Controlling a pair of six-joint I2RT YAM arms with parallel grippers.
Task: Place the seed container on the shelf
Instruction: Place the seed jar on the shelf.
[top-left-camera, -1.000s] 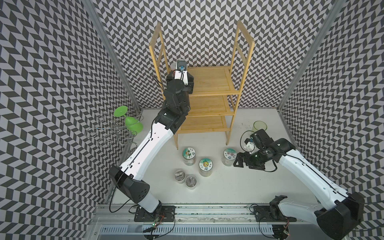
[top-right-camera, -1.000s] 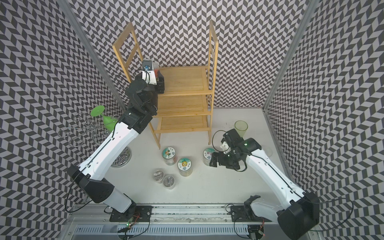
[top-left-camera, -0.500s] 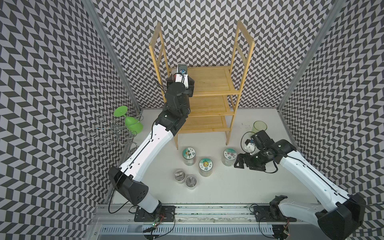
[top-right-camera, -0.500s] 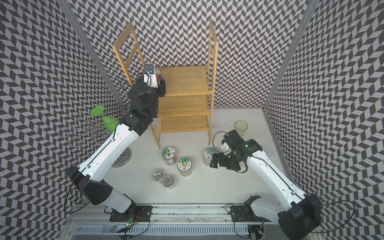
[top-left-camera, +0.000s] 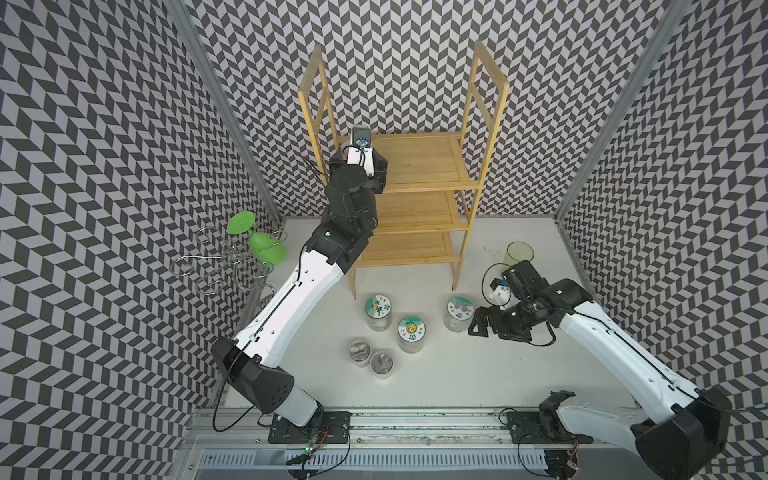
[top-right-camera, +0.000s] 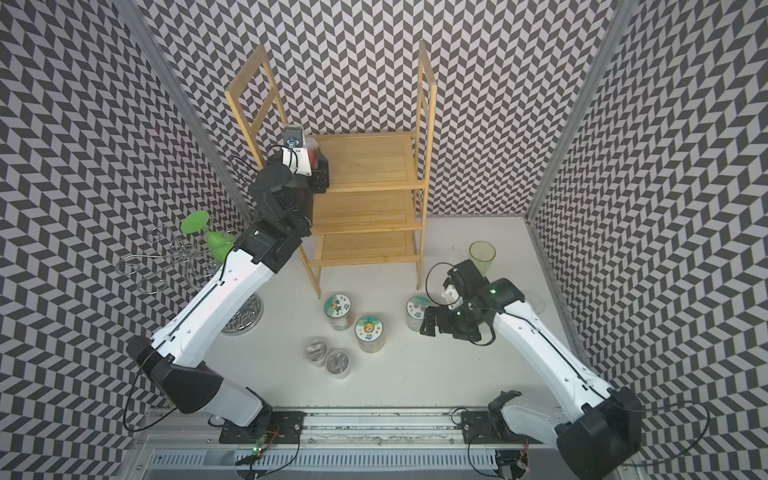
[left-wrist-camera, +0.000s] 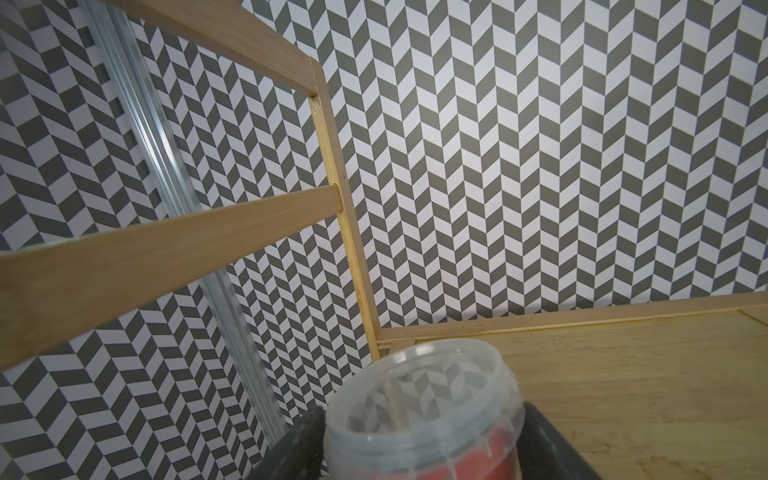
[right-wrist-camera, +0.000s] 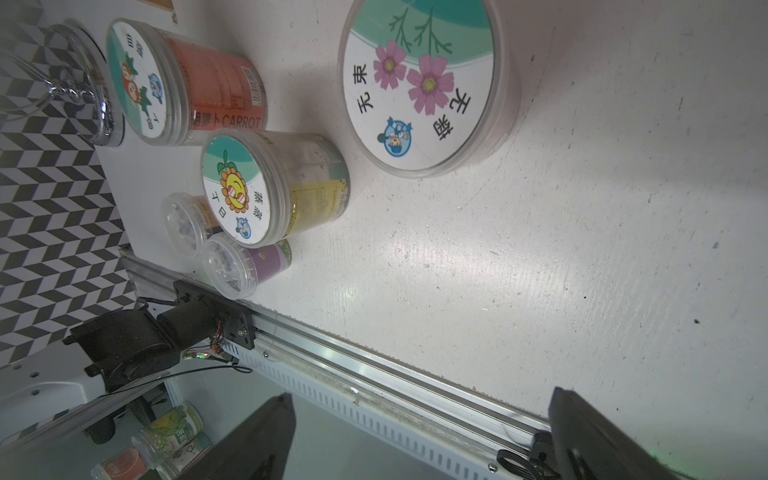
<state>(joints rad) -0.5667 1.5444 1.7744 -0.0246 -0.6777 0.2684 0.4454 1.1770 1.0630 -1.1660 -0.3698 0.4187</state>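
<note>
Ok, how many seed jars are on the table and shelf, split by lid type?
Large jars, picture lids, on the table: 3
Small jars, clear lids, on the table: 2
Clear-lid jar at the shelf top board, between the left hand jaws: 1
Total: 6

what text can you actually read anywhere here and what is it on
"CARROT", after Chinese characters: side label of the red jar.
"无菊无束": flower lid, in two pairs.
"蒸蒸日上": sunflower lid, in two pairs.
Lid and fine print of the red jar: too small to read.
Labels of the small jars below the table edge: blurred.
</note>
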